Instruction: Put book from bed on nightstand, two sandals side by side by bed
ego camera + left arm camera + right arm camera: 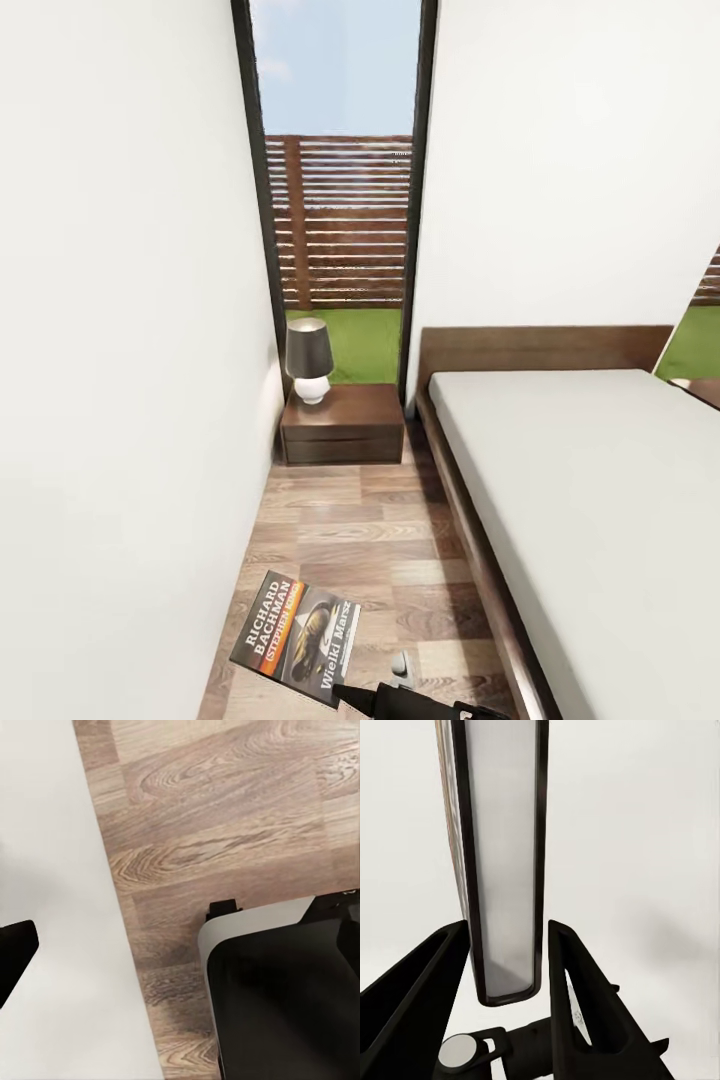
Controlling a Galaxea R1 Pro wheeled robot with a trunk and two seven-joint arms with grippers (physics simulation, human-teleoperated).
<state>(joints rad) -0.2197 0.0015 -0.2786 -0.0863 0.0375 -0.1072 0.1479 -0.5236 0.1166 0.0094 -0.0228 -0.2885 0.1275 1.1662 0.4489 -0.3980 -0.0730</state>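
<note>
The head camera looks forward and down a narrow aisle between the white wall [120, 350] and the bed [590, 480], toward the nightstand [343, 425] and window [340, 200]. The left wrist camera faces straight down, close over the plank floor [225, 817] — the same floor [350, 540] the head sees. The right wrist camera sits very near the book [502, 855], edge-on between its fingers [585, 997].

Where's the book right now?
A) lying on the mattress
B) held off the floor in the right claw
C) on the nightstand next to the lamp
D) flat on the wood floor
B: the book is clamped between the fingers of the right claw, held above the floor, short of the nightstand.
</note>
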